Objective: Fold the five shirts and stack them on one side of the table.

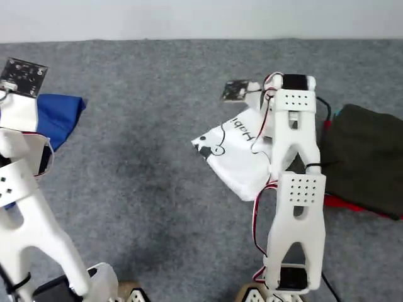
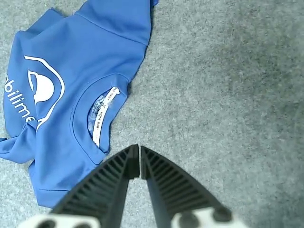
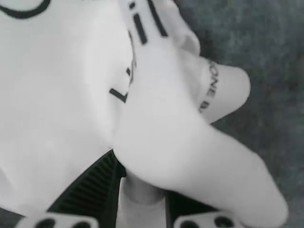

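Note:
A blue shirt (image 1: 60, 116) with a white logo lies crumpled at the table's left edge. In the left wrist view the blue shirt (image 2: 71, 71) shows its collar, and my left gripper (image 2: 139, 151) hangs shut and empty over the grey carpet just beside that collar. A white shirt (image 1: 236, 151) with black print lies in the middle right, partly under the right arm. My right gripper (image 3: 142, 178) is shut on a bunched fold of the white shirt (image 3: 71, 95), near its neck band.
At the right edge a dark shirt (image 1: 368, 157) lies folded on top of a red one (image 1: 343, 204). The table is covered in grey carpet (image 1: 145, 176), bare between the two arms. A light wall runs along the far edge.

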`<state>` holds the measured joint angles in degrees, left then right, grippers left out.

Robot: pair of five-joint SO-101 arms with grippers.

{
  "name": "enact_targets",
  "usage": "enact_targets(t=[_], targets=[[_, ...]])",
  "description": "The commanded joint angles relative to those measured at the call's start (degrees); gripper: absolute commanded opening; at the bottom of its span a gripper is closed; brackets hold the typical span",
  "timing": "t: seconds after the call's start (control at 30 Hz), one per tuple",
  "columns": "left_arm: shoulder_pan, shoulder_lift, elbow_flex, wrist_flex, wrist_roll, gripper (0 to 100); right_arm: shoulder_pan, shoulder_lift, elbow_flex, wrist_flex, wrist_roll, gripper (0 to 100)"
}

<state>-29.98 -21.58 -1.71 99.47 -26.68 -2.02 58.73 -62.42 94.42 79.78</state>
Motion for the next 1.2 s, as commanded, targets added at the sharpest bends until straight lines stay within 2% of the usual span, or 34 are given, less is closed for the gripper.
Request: enact_targets(t=[0.0, 0.07, 0.17, 0.3, 0.47, 0.57, 0.8, 0.9, 1.0, 1.17], targets=[[-0.18, -1.85, 0.04, 0.97, -0.26, 1, -2.95, -0.57, -2.90, -0.75, 3.25, 1.2], [-0.18, -1.93, 1.36, 0.97, -0.26, 1, -3.65, -0.31, -3.08, -2.07, 3.16, 2.7], [-0.18, -2.02, 3.38, 0.97, -0.26, 1, -3.12, -1.36, -3.08, -4.00, 1.85, 12.8], [-0.18, -2.02, 3.56, 0.97, -0.26, 1, -2.33, -4.97, -3.08, -6.81, -14.59, 22.9], [-0.18, -2.02, 3.56, 0.88, -0.26, 1, -3.91, -8.48, -3.08, -6.55, -36.75, 23.3], [-0.18, -2.02, 3.56, 0.88, -0.26, 1, -4.35, -10.59, -3.08, -6.46, -46.95, 23.3], [-0.18, -2.02, 3.56, 0.88, -0.26, 1, -4.53, -18.33, -2.99, 3.03, -65.49, 23.3], [-0.18, -2.02, 3.56, 0.88, -0.26, 1, -5.76, -20.79, -2.73, 8.48, -75.52, 23.4], [-0.18, -2.11, 3.47, 0.88, -0.26, 1, -6.37, -22.73, -2.37, 8.57, -86.68, 23.4], [-0.44, -2.11, 3.47, 0.88, -0.26, 1, -8.22, -29.49, 5.10, 8.57, -92.40, 23.6]])
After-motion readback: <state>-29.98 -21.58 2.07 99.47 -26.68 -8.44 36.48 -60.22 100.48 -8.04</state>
